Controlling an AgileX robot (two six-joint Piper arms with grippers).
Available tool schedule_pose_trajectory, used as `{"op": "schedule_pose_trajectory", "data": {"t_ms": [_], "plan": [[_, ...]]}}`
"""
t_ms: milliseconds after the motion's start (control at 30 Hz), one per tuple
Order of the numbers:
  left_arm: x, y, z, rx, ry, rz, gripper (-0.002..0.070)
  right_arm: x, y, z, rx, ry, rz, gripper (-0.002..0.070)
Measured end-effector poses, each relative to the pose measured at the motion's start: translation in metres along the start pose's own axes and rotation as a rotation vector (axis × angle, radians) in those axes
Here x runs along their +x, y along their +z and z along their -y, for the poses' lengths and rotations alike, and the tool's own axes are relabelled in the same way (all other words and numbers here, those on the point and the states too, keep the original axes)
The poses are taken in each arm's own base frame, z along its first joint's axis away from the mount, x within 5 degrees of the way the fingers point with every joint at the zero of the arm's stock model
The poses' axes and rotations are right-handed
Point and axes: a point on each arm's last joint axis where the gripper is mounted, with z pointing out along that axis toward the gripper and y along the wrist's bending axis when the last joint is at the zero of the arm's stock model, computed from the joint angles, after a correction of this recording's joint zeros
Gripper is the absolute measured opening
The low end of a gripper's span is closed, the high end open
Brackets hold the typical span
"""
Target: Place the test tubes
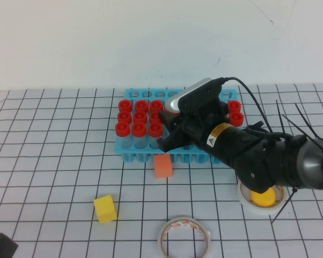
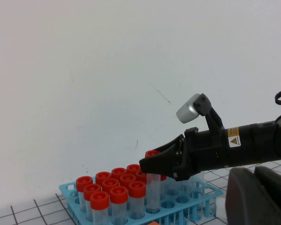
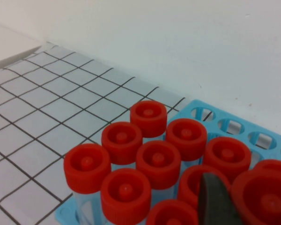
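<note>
**Held tube** (image 2: 153,193): clear body, red cap, upright. It is clamped between the fingers of the right tool (image 2: 152,166), just below the cap. Its lower end reaches down to a hole of the rack, just beside the block of standing tubes on that block's right side.

**Right tool:** black, closed on the held tube, and poised over the middle of the rack. Its arm reaches in from the right of the tabletop.

**Standing tubes**, more than nine (image 1: 139,115): red caps, three rows, with a fourth column begun behind the held tube, filling the left part of the rack.

**Standing tubes**, two (image 1: 235,113): red caps, one behind the other at the rack's right end.

**Rack** (image 1: 130,157): light blue, many holes. It lies at the far middle of the tabletop, with the holes between the two groups unfilled.

**Left tool** (image 2: 257,197): a dark blurred shape at the edge of its own wrist view. Its fingers are together and grip nothing. It sits low and well to the left of the rack.

**Orange cube** (image 1: 162,166): just in front of the rack.

**Yellow cube** (image 1: 105,209): nearer, left of centre.

**Tape roll** (image 1: 185,238): lying flat at the near edge.

**White ring** (image 1: 242,200): has a yellow object inside and lies partly under the right arm.

**Tabletop** (image 1: 54,161): white with a black grid.
</note>
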Motion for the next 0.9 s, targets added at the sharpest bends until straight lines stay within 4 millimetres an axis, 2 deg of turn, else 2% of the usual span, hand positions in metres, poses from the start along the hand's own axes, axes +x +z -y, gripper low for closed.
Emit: {"op": "schedule_pose_trajectory", "data": {"t_ms": [900], "plan": [[0.0000,0.0000,0.0000,0.000,0.000,0.000,-0.0001,0.0025,0.0014,-0.0034,-0.036,-0.010,0.007,0.0279]]}}
